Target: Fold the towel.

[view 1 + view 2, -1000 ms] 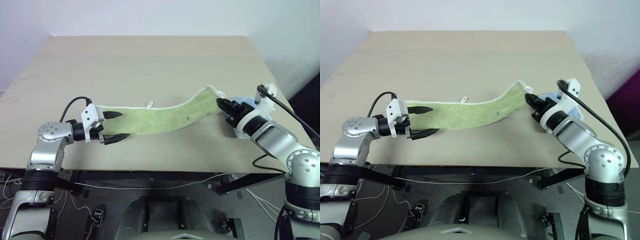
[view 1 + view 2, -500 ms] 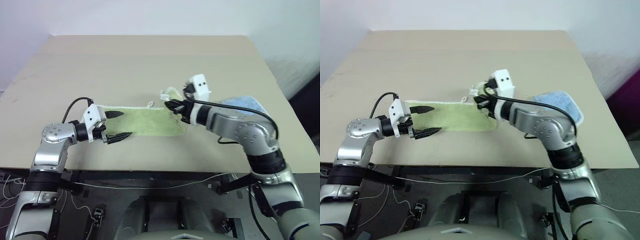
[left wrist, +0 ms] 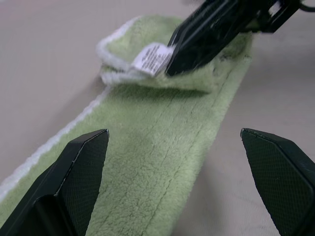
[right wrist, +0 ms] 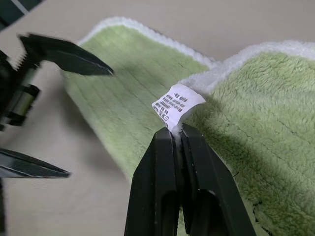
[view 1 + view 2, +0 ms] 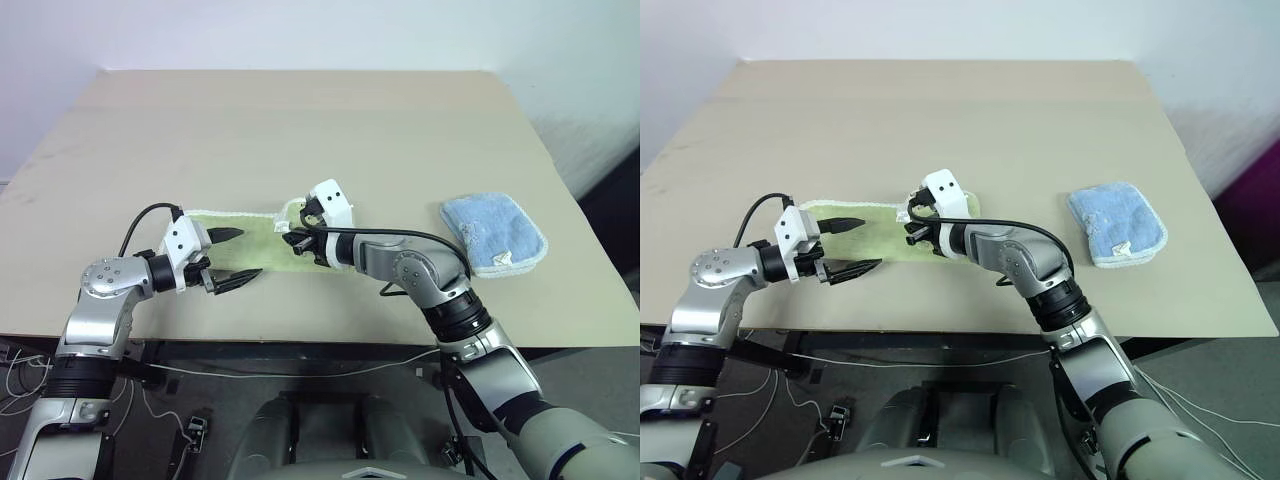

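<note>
right tool point(image 4: 178, 132): clenched on the corner of the long light yellow-green terry towel point(image 5: 250, 235), pinching edging right at the small white care label point(image 4: 176, 105); carried end hangs doubled over the flat part.
left tool point(image 5: 232, 255): released, jaws wide, hovering at the towel's other end without gripping it.
towel location: near the bench's point(image 5: 300, 130) front edge, left of centre.
risk 1: thin pinch at the label, so cloth may slip out mid-fold.
risk 2: free end unpinned, whole towel may drag, edges misalign.
risk 3: tools converging, collision likely.
small light blue towel point(image 5: 494, 232): near right edge, well apart.
</note>
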`<state>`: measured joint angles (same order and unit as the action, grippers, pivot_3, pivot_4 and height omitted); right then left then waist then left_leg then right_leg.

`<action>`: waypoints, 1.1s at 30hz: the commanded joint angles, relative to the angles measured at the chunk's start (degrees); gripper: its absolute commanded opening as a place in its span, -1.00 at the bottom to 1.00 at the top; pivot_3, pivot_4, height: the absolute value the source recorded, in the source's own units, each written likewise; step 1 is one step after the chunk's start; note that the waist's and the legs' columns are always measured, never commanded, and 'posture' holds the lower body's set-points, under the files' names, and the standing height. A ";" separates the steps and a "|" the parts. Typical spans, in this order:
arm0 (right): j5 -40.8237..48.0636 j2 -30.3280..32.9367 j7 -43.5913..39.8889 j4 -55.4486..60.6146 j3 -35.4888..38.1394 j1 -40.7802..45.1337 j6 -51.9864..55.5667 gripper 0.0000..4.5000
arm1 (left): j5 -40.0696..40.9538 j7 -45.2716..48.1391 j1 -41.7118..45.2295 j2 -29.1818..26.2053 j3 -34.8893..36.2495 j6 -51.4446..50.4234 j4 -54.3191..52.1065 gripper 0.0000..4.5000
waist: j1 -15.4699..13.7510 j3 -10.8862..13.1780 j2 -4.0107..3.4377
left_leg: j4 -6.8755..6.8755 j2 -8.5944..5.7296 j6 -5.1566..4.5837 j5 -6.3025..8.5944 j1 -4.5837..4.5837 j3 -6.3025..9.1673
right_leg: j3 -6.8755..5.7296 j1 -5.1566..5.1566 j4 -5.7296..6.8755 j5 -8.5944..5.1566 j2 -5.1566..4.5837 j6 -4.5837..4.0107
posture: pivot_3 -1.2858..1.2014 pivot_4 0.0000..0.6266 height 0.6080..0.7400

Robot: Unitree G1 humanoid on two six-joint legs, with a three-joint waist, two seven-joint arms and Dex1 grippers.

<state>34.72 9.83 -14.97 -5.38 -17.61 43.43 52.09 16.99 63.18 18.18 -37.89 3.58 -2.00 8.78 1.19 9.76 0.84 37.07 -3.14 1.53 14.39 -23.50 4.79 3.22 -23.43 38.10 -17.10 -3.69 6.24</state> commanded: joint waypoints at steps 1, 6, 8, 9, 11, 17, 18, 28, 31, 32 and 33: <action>-1.47 -1.51 -2.11 0.76 1.77 0.18 -0.38 -0.88 | 1.07 -0.42 0.07 -0.98 1.74 0.17 -1.59 1.00 | 0.00 0.00 0.00 | 0.00 0.00 0.00 0.00 0.00 0.00 | 0.00 0.00 0.00 0.00 0.00 0.00 | 0.03 -0.52 1.00; -1.69 -2.44 -4.17 2.25 4.12 -0.49 0.62 -0.21 | 0.98 -0.50 0.51 -1.05 1.70 0.42 -0.87 1.00 | 0.01 0.00 0.00 | -0.01 0.00 0.00 0.00 0.00 0.00 | 0.00 0.00 0.00 0.00 0.00 0.00 | 0.03 -0.52 1.00; -1.74 -2.28 -4.30 4.17 5.52 -1.05 0.68 0.09 | 1.03 -0.79 0.48 -1.02 1.96 0.41 -0.70 1.00 | -0.03 0.00 0.00 | -0.01 0.00 0.00 0.00 0.00 0.00 | 0.00 0.00 -0.01 0.00 0.00 0.00 | 0.03 -0.52 1.00; -1.90 -2.08 -4.27 5.28 6.04 -1.40 0.64 0.23 | 1.12 -0.99 0.36 -1.01 2.18 0.37 -0.69 1.00 | -0.04 0.00 0.00 | -0.01 0.00 0.00 0.00 0.00 0.00 | 0.00 0.00 -0.01 0.00 0.00 0.00 | 0.03 -0.52 1.00; -2.13 -0.06 -5.08 9.43 7.64 -2.86 -0.50 0.51 | 1.97 -2.20 -0.11 -0.66 3.39 -0.33 -0.78 1.00 | -0.06 0.01 -0.01 | -0.01 0.00 0.00 0.00 0.00 0.00 | 0.00 0.01 -0.01 0.00 -0.01 0.00 | 0.03 -0.52 1.00; -6.53 5.22 -9.58 9.71 9.20 -7.06 -8.73 0.20 | 5.86 -8.92 -2.04 2.14 8.33 -4.75 -1.92 1.00 | -0.05 0.00 -0.01 | -0.03 0.00 0.00 0.00 0.00 0.01 | 0.00 0.02 -0.03 0.00 -0.03 0.00 | 0.03 -0.52 1.00; -7.66 5.47 -11.02 8.29 8.48 -7.45 -10.93 0.08 | 6.91 -10.20 -2.34 2.87 9.23 -5.98 -2.31 1.00 | -0.03 0.00 0.00 | -0.03 0.00 0.00 0.00 0.00 0.01 | 0.00 0.02 -0.03 0.00 -0.03 0.00 | 0.03 -0.52 1.00; -25.43 2.72 -17.55 -17.07 -2.30 -7.64 -32.39 -0.99 | 14.72 -22.52 -9.59 8.40 16.36 -17.01 -10.82 1.00 | 1.30 -0.01 0.01 | -0.05 0.02 0.01 0.00 0.02 0.00 | 0.00 0.01 -0.01 0.00 0.00 0.00 | 0.03 -0.52 1.00; -27.76 2.37 -18.71 -19.31 -2.50 -8.08 -35.62 -0.99 | 16.13 -27.20 -11.70 9.63 19.11 -19.69 -12.72 1.00 | 1.38 -0.06 0.07 | -0.05 0.05 0.02 0.00 0.17 0.03 | 0.00 0.14 -0.01 0.00 0.02 0.00 | 0.03 -0.52 1.00; -27.96 2.16 -19.07 -19.21 -2.18 -8.18 -36.04 -0.99 | 16.40 -28.17 -12.11 9.73 19.61 -20.33 -13.10 1.00 | 1.35 -0.06 0.07 | -0.06 0.05 0.03 0.00 0.25 0.03 | 0.00 0.23 -0.01 0.00 0.02 0.00 | 0.03 -0.52 1.00; -27.46 2.25 -19.73 -17.68 -1.38 -8.34 -36.17 -0.99 | 17.33 -30.22 -12.83 10.35 20.88 -21.51 -13.72 1.00 | 1.34 -0.06 0.07 | -0.06 0.05 0.03 0.00 0.28 0.04 | 0.00 0.26 -0.01 0.00 0.02 0.00 | 0.03 -0.52 1.00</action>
<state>8.43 12.28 -33.98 -22.37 -18.87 36.27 15.70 32.38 35.74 5.90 -27.89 21.49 -22.29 -1.67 2.53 9.70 0.92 37.01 -3.09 1.56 14.40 -23.22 4.84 3.21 -23.18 38.09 -17.10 -3.67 6.24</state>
